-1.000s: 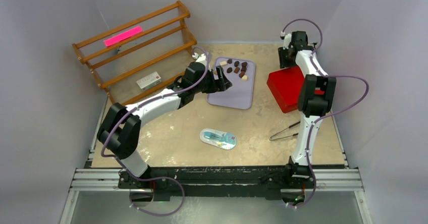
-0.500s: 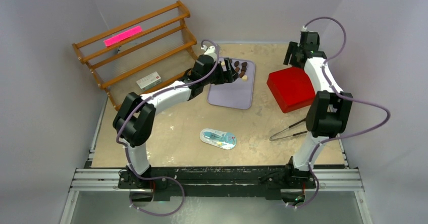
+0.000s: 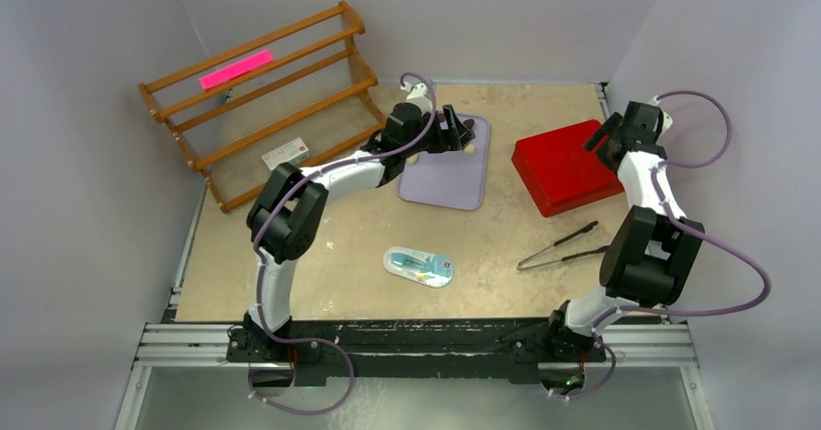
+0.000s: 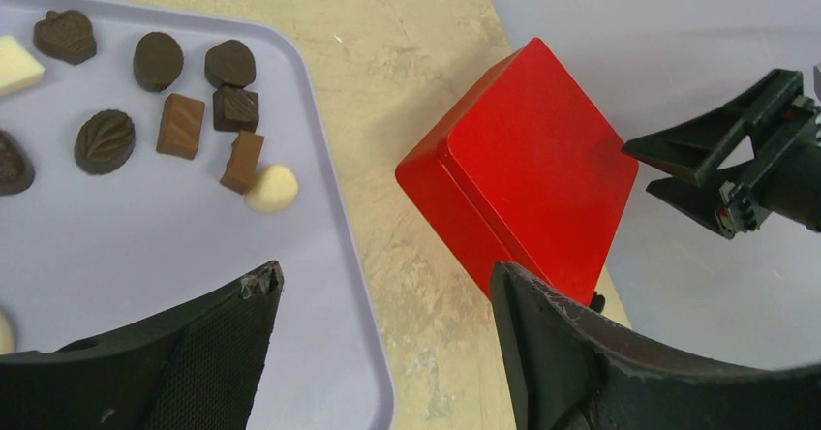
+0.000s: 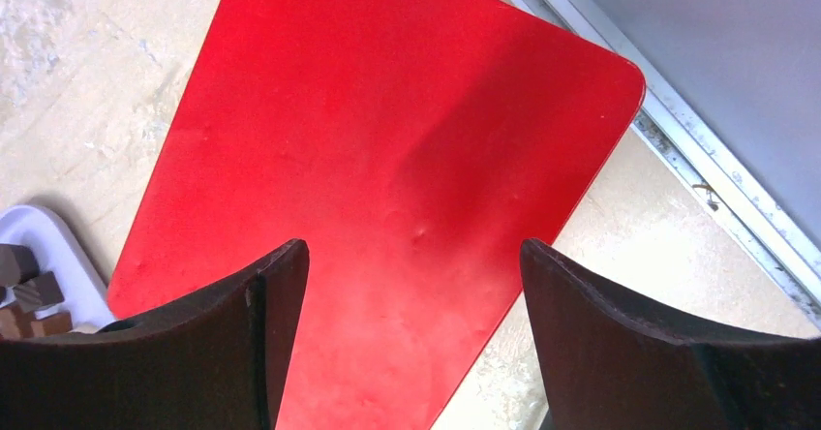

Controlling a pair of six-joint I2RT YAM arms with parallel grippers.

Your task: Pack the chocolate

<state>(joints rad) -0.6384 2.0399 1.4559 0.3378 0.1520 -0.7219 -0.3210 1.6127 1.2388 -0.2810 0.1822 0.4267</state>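
Observation:
Several chocolate pieces [image 4: 180, 125], dark brown and pale cream, lie at the far end of a lavender tray [image 4: 194, 256]. In the top view my left gripper [image 3: 461, 132] hovers over that end of the tray [image 3: 450, 178] and hides most of the pieces. It is open and empty in the left wrist view [image 4: 385, 275]. A closed red box [image 3: 560, 164] sits right of the tray and also shows in the left wrist view [image 4: 528, 173]. My right gripper [image 3: 602, 138] is open and empty, just above the red box's [image 5: 387, 159] far right edge, its jaws wide apart [image 5: 411, 251].
A wooden rack [image 3: 261, 91] stands at the back left with a pink strip [image 3: 235, 69] and a small white box [image 3: 286, 153]. A blue-and-white packet [image 3: 419, 265] lies near the front middle. Metal tongs [image 3: 562, 246] lie front right. Walls close in on three sides.
My left gripper has reached farther over the tray's far end. My right arm has swung from the back of the table round to the red box's right side.

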